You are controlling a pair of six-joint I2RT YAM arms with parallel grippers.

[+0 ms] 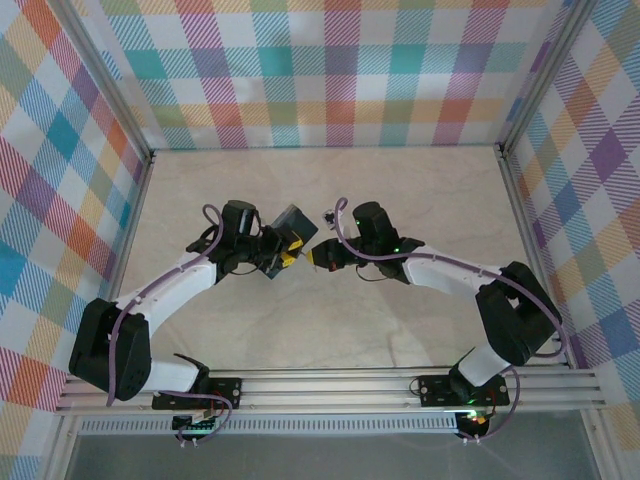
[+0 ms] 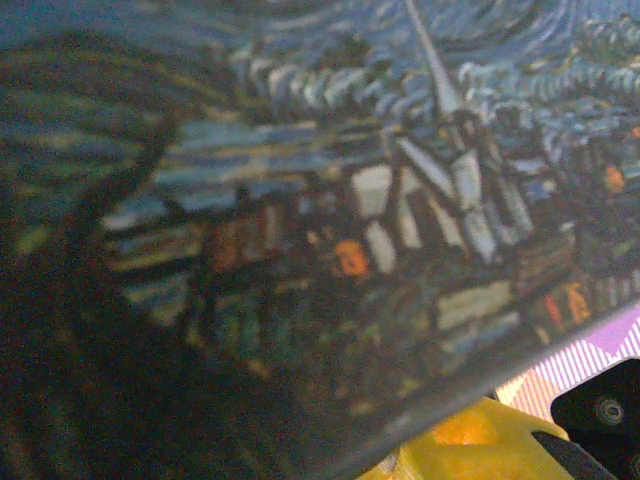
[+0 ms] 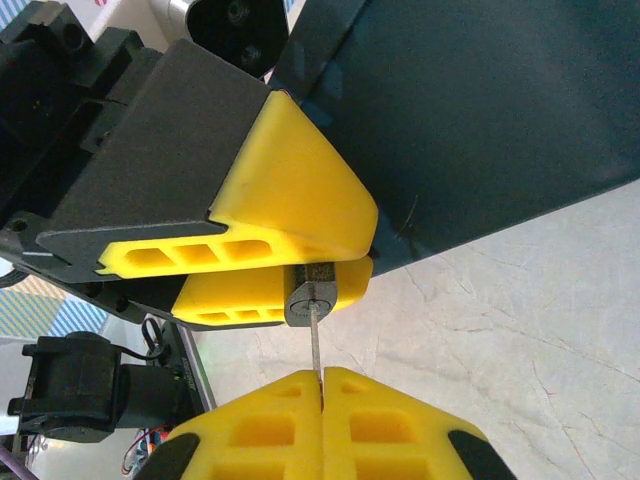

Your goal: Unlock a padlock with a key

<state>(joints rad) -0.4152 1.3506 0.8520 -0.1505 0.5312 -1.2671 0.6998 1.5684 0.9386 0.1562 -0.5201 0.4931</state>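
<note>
Left hand (image 1: pixel 283 252): I see it pinching the padlock (image 1: pixel 290 225), with its yellow fingers (image 3: pixel 300 205) clamped on one end of the block.
Padlock: it sits in my left hand over the middle of the tabletop (image 1: pixel 400 190), tilted, between the two arms. The left wrist camera is hard up against its swirly blue painted face. The right wrist camera shows a plain dark side.
Lock cylinder (image 3: pixel 312 298): a small grey plug at the padlock's edge, just beside the left hand's lower yellow finger and facing my right hand.
Right hand (image 3: pixel 321 385): the yellow fingers are pressed together on the key (image 3: pixel 315 345), with no gap between them.
Key: I see a thin dark blade standing straight up out of the right fingertips, its tip meeting the grey cylinder. I cannot tell how far it has gone in.
Hands: they are nearly tip to tip, with the key bridging the short gap.
Tabletop: pale and marbled, and it shows behind the padlock.
</note>
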